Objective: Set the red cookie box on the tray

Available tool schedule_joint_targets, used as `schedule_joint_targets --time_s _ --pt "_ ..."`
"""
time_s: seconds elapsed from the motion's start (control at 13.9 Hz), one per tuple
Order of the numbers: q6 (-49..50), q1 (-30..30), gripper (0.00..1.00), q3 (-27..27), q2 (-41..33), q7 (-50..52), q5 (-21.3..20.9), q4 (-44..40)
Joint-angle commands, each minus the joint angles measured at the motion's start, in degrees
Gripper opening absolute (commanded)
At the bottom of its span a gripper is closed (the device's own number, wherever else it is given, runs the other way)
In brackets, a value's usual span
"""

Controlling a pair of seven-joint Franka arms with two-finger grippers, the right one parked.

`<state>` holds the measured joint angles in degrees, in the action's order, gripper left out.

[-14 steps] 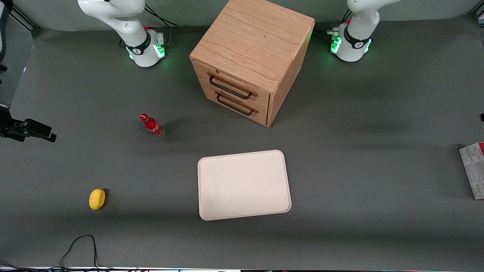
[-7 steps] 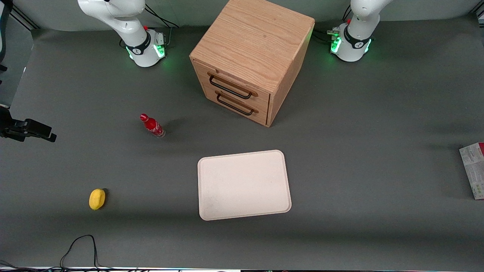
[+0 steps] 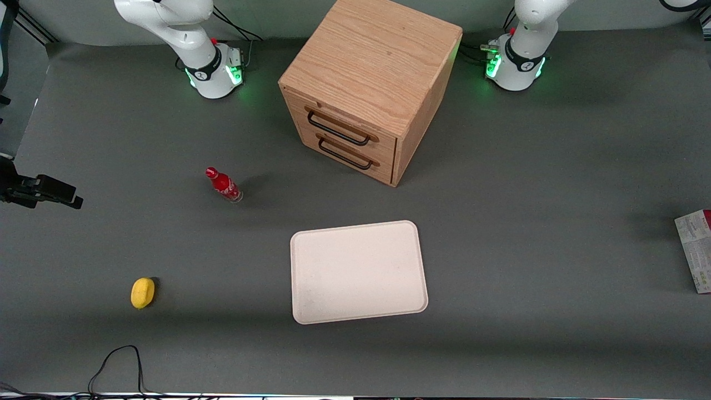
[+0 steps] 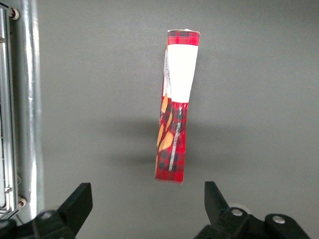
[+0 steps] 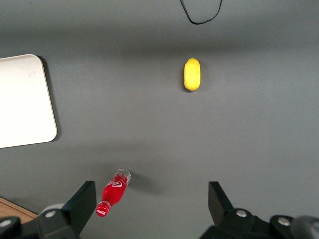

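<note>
The red cookie box (image 4: 174, 109) stands on a narrow edge on the grey mat, showing its red plaid side with a white patch. In the front view the red cookie box (image 3: 695, 250) sits at the frame's edge, toward the working arm's end of the table, pale printed face showing. My left gripper (image 4: 148, 205) hovers above the mat, open. The box lies just ahead of its black fingertips (image 4: 79, 201), not between them. The cream-white tray (image 3: 358, 272) lies flat in front of the cabinet, nearer the front camera, with nothing on it. The front view does not show the gripper.
A wooden two-drawer cabinet (image 3: 366, 89) stands at mid-table. A small red bottle (image 3: 224, 185) and a yellow fruit (image 3: 142, 293) lie toward the parked arm's end. A metal rail (image 4: 25, 99) runs along the table edge beside the box. A black cable (image 3: 116, 361) loops near the front edge.
The arm's shadow on the mat has slid toward the box at the working arm's end. The box, tray and other objects have not moved.
</note>
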<state>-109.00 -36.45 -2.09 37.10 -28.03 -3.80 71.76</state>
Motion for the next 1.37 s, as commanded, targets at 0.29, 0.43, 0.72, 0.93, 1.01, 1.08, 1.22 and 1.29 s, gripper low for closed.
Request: schedule_joint_targets --time_s 0.29,0.43,0.72,0.93,1.01,1.08,1.22,1.29 --pt "-9.9 1.6 1.0 0.2 7.7 2.7 -0.3 2.4" --pt "-10.4 1.6 1.0 0.2 8.8 2.7 -0.4 2.4" --pt "-10.7 2.2 0.53 0.2 9.7 2.5 -1.0 2.3" --pt "-10.7 2.1 0.08 0.2 9.7 2.0 -1.1 2.0" --pt "-10.7 2.1 0.06 0.2 9.7 2.0 -1.2 1.9" --pt "-10.7 2.2 0.0 0.2 9.7 1.9 -1.2 1.9" --pt "-10.7 2.2 0.0 0.2 9.6 1.9 -1.3 1.8" --pt "-10.6 2.2 0.0 0.2 9.4 1.8 -1.3 1.7"
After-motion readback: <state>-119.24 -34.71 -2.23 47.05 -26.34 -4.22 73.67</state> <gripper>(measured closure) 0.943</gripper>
